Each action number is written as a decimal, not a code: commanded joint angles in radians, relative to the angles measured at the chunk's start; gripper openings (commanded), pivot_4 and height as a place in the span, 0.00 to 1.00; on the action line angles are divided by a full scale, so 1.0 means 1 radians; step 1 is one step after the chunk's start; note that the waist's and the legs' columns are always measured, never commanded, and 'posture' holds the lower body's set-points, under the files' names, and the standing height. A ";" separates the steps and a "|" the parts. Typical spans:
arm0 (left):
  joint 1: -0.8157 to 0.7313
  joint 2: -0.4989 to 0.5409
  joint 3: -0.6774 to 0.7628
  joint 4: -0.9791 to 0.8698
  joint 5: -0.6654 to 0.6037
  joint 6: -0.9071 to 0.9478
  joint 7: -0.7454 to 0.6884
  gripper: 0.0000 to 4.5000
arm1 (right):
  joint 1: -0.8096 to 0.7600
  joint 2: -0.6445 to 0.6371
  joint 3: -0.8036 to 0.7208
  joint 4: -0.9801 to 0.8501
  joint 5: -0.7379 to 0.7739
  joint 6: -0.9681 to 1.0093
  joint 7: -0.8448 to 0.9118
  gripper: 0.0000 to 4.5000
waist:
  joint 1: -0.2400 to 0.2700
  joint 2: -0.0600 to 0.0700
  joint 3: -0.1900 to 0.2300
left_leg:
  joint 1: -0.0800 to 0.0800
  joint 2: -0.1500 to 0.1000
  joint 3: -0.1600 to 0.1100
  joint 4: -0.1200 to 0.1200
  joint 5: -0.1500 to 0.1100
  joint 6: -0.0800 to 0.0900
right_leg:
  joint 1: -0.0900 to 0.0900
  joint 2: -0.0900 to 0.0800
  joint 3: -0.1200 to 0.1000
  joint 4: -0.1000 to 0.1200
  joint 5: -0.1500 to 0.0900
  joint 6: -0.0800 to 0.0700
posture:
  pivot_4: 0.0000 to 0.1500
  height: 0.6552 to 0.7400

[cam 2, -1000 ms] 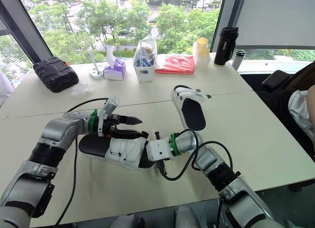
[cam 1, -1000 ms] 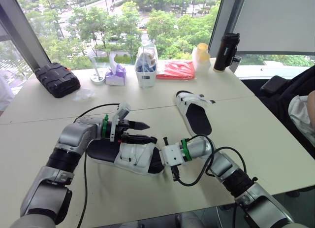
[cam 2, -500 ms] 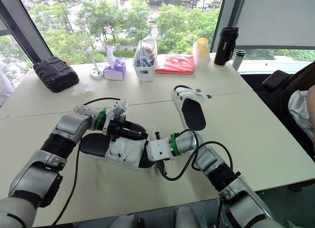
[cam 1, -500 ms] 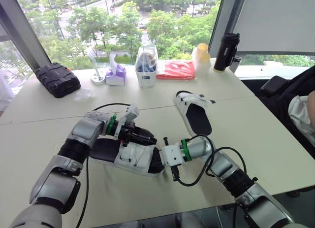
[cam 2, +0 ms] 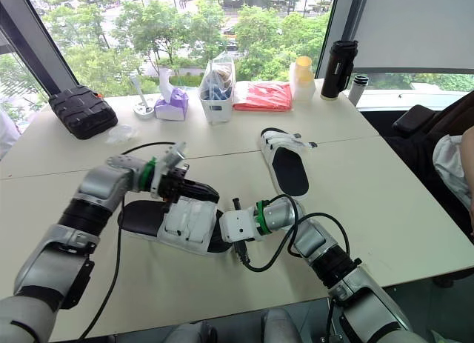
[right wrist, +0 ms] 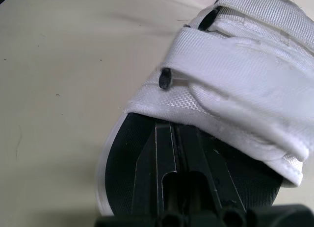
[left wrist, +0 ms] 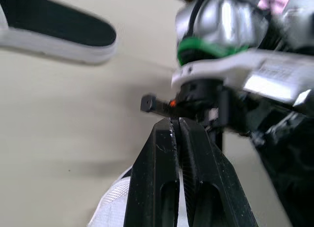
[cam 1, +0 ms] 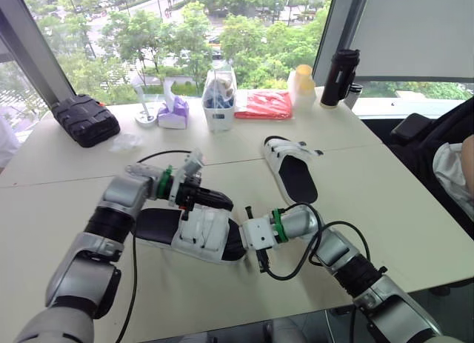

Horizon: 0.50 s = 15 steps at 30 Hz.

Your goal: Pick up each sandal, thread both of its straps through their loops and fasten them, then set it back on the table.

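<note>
The near sandal (cam 1: 194,235), white straps over a black footbed, lies flat on the table in front of me. My left gripper (cam 1: 224,203) hovers over its far edge by the straps, and its fingers (left wrist: 169,153) are pressed together with no strap seen between them. My right gripper (right wrist: 176,126) is shut, and its fingers rest on the footbed at the toe, tucked under the front strap (right wrist: 245,75). The second sandal (cam 1: 293,173) lies apart, farther back on the right, straps loose.
Along the window side stand a black case (cam 1: 87,119), a tissue box (cam 1: 173,113), a white container (cam 1: 220,98), a red packet (cam 1: 264,104), a yellow-lidded jar (cam 1: 304,84) and a black flask (cam 1: 339,78). A person's sleeve (cam 1: 452,169) is at the right edge.
My left gripper went from wide open to shut and stayed above the near sandal's straps. The right gripper and both sandals stayed put.
</note>
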<state>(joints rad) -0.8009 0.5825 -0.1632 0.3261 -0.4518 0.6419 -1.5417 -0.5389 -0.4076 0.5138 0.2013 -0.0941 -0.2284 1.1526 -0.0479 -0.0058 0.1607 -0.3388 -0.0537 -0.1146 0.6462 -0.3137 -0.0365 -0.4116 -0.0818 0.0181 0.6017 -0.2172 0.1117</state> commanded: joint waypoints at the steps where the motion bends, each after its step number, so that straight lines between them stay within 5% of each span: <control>1: 0.018 0.012 0.117 -0.114 -0.122 0.053 0.008 0.01 | 0.033 -0.002 0.073 0.080 -0.079 0.028 0.007 0.00 | 0.002 0.000 0.000 | 0.000 0.000 0.000 0.000 0.000 0.000 | 0.000 0.000 0.000 0.000 0.000 0.000 | 1.00 1.00; 15: 0.066 -0.052 0.150 -0.020 -0.045 -0.160 0.170 0.01 | 0.030 -0.006 0.075 0.079 -0.074 0.026 0.015 0.00 | 0.004 -0.001 0.001 | 0.000 0.000 0.000 0.001 0.000 -0.001 | 0.000 0.000 0.000 0.002 0.000 0.000 | 1.00 1.00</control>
<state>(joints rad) -0.6994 0.5317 -0.0639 0.3064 -0.4947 0.5390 -1.3977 -0.5425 -0.4066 0.5137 0.2092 -0.0949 -0.2292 1.1453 -0.0438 -0.0068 0.1614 -0.3385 -0.0537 -0.1147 0.6474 -0.3133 -0.0373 -0.4116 -0.0820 0.0182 0.6035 -0.2168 0.1113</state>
